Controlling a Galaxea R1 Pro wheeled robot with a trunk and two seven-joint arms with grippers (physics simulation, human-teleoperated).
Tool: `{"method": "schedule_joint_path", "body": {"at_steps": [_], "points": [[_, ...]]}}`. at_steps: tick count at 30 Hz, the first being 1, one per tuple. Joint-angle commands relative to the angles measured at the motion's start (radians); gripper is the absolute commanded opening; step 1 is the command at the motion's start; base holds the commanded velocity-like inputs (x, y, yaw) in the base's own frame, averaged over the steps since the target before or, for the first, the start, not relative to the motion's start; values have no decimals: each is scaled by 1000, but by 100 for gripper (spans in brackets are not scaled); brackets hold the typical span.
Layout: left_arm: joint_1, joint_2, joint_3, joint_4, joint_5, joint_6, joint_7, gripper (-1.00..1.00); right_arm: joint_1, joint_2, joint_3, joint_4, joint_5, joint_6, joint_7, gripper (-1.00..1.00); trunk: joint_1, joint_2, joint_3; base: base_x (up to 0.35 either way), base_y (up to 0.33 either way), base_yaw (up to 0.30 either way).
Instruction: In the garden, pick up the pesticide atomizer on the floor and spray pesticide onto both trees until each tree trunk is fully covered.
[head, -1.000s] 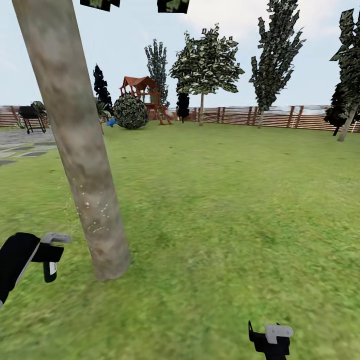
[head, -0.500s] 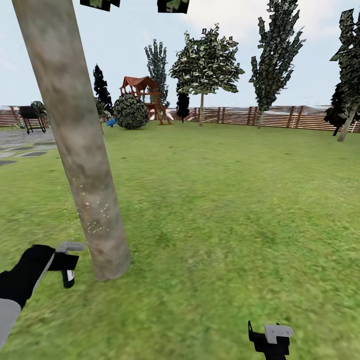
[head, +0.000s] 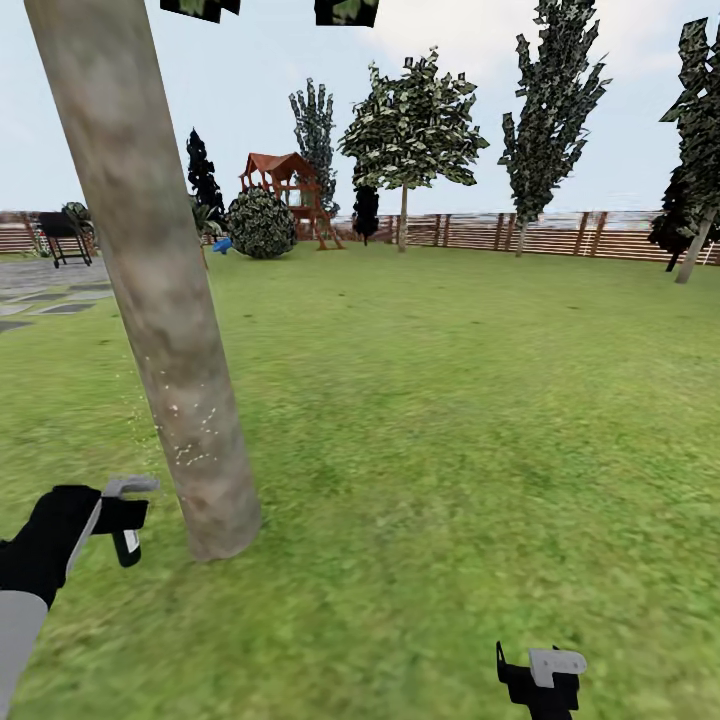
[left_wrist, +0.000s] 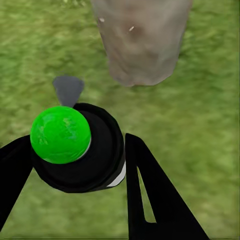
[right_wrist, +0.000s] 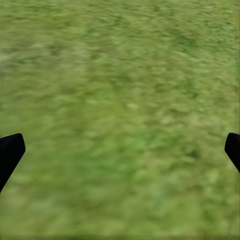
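The left gripper (left_wrist: 75, 165) is clenching the black, green-capped pesticide atomizer (left_wrist: 75, 147), nozzle facing the mottled grey-beige tree trunk (head: 165, 330) just ahead, speckled white; the right gripper (right_wrist: 120, 150) is hanging released, farther off.

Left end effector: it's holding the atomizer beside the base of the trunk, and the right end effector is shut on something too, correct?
Not quite. The right end effector is open and empty; the right wrist view shows its fingertips wide apart over bare grass. The rest holds: the left end effector grips the atomizer beside the base of the trunk.
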Motion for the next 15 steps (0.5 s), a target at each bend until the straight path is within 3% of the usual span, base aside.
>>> {"method": "schedule_joint_path", "body": {"at_steps": [1,2,4,6,8,12,15], "points": [[2,-7,1,15,-2,-4,4,-100,0,0,0,0,0,0,0,100,0,0,0,0,0,0],[4,-11,1,32,-3,-6,6,-100,0,0,0,0,0,0,0,100,0,0,0,0,0,0],[7,-14,1,80,-5,-70,14,-100,0,0,0,0,0,0,0,100,0,0,0,0,0,0],[8,-14,2,135,-4,-129,61,-100,0,0,0,-1,0,0,0,100,0,0,0,0,0,0],[8,-15,2,162,-2,-149,98,-100,0,-1,0,-1,0,0,1,100,0,0,0,0,0,0],[8,-17,2,175,4,-166,113,-100,0,-1,0,-1,0,0,1,100,0,0,0,0,-20,0],[8,-38,2,216,-1,-204,119,-100,0,-1,0,-1,0,0,2,100,0,0,0,0,-202,0]]}}
